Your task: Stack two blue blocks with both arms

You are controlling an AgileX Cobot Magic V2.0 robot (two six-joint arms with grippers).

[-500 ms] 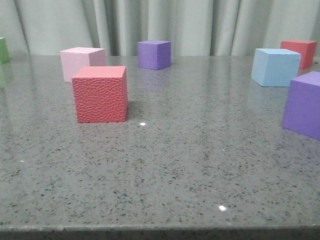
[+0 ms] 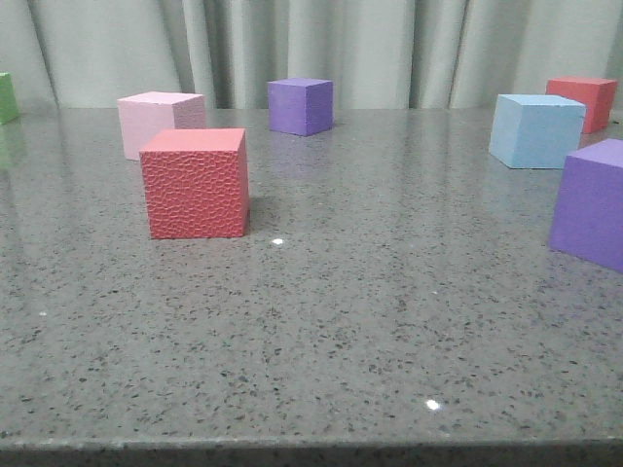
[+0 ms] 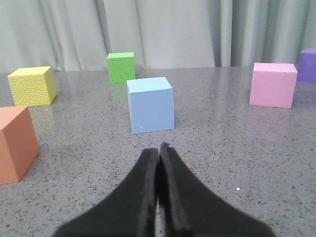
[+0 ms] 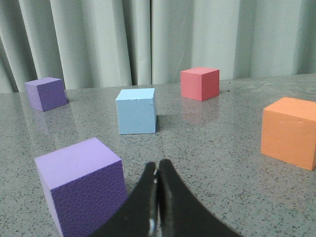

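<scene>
One pale blue block (image 2: 536, 129) stands on the table at the far right in the front view; it also shows in the right wrist view (image 4: 137, 110), ahead of my right gripper (image 4: 157, 168), which is shut and empty. A second pale blue block (image 3: 149, 104) shows only in the left wrist view, a short way ahead of my left gripper (image 3: 159, 149), which is shut and empty. Neither gripper shows in the front view.
Front view: a textured red cube (image 2: 196, 182), a pale pink cube (image 2: 158, 123), a purple cube (image 2: 301, 105) at the back, a large purple cube (image 2: 594, 202) at the right edge, a red cube (image 2: 584, 101). Left wrist view: yellow (image 3: 32, 85), green (image 3: 121, 67) and orange (image 3: 16, 143) cubes. Right wrist view: an orange cube (image 4: 290, 132).
</scene>
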